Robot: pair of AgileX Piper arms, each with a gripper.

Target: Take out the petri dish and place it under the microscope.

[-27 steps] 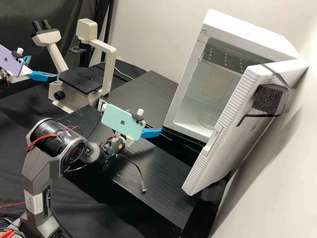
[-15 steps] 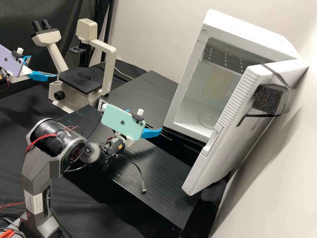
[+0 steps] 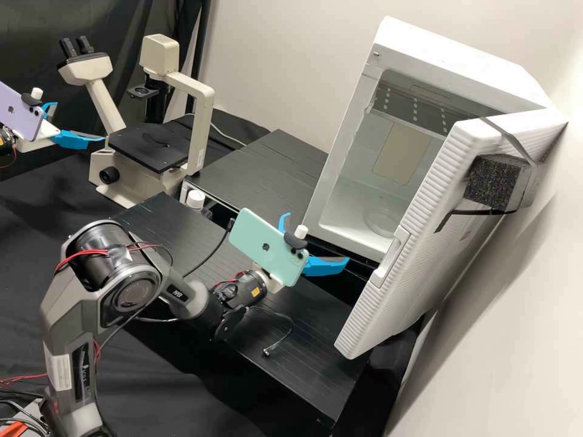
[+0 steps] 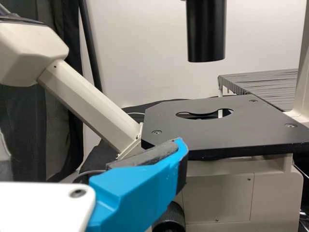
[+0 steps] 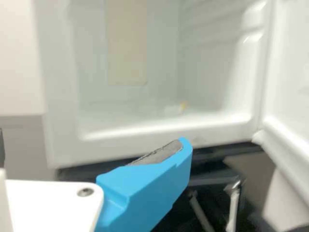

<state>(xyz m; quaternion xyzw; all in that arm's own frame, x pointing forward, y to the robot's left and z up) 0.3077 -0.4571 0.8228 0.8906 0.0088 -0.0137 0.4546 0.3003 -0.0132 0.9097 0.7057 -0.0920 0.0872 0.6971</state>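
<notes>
The clear petri dish (image 3: pixel 382 218) rests on the floor of the open white fridge (image 3: pixel 340 221). My right gripper (image 3: pixel 318 237) stands open before the doorway, apart from the dish. In the right wrist view, my right gripper (image 5: pixel 91 146) has nothing in it; a small blurred pale thing (image 5: pixel 173 110) lies inside the fridge. My left gripper (image 3: pixel 80 122) is open beside the microscope's black stage (image 3: pixel 146 152). In the left wrist view, my left gripper (image 4: pixel 91 145) is near the stage (image 4: pixel 207 135), whose opening lies under a black cylinder (image 4: pixel 206 34).
The fridge door (image 3: pixel 419 243) stands open on the right, with a dark foam block (image 3: pixel 492 182) strapped to it. A white-capped bottle (image 3: pixel 195 199) is between the black bench surfaces (image 3: pixel 267 164). The microscope's pale upright arm (image 3: pixel 199 136) rises beside its stage.
My right gripper has moved rightward and slightly down in the high view, closer to the fridge, uncovering the white-capped bottle. The left arm and the dish have kept their places.
</notes>
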